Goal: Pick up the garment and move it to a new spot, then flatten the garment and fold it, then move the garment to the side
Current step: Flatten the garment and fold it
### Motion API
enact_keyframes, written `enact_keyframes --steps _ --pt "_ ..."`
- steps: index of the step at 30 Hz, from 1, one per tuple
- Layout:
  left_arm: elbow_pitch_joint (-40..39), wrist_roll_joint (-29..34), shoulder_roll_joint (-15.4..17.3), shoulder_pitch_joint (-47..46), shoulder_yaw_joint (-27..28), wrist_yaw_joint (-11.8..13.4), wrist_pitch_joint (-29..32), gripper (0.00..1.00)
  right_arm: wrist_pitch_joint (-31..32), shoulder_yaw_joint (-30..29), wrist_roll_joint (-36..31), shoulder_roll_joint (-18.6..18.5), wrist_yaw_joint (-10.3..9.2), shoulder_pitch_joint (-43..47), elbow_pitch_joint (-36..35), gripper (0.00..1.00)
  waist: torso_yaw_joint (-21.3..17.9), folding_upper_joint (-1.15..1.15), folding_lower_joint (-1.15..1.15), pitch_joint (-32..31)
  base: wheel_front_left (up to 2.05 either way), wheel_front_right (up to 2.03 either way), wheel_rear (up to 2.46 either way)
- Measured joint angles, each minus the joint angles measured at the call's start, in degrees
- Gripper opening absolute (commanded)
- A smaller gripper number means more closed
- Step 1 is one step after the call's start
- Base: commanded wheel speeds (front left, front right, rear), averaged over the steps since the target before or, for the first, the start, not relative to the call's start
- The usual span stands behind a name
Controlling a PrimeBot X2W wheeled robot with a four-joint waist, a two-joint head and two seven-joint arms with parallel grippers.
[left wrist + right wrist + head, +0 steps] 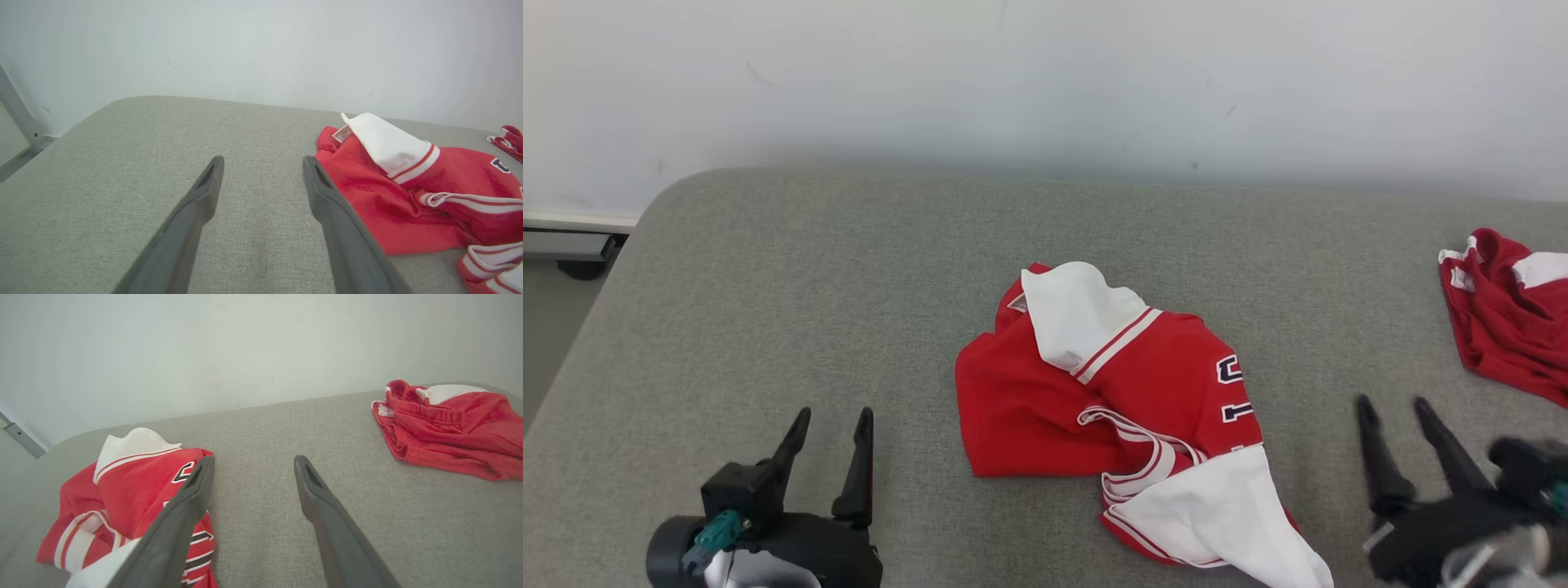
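While wide apart and empty, both jaws clear of the garment (1029,408).

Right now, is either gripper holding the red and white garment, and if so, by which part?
Nothing is held. Both the left gripper and right gripper are open, apart from the garment.

1. The left gripper (835,416) is resting at the lower left of the head view. Its two dark fingers (859,465) are pointing forward, leaning slightly rightward.
2. The right gripper (1392,404) is moving at the lower right. Its fingers (1376,457) are leaning slightly leftward.
3. In the left wrist view, the fingers (196,212) are rising from the bottom edge and standing wide apart, gripping nothing.
4. In the right wrist view, the fingers (327,522) are likewise standing wide apart, gripping nothing.
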Motion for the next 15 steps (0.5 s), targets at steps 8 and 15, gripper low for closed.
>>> enact_keyframes --steps 8,15 --pt "-1.79 1.69 -2.64 0.07 0.77 0.00 -0.01 1.00 8.12 10.13 -0.03 0.77 4.69 -10.71 1.12 1.00 1.31 0.00 0.00 0.20 0.00 0.00 0.00" --pt "-2.79 3.44 -3.77 0.07 0.41 0.00 0.02 1.00 17.96 18.51 -2.10 1.31 7.49 -15.13 4.88 1.00 3.47 0.00 0.00 0.21 0.00 0.00 0.00"
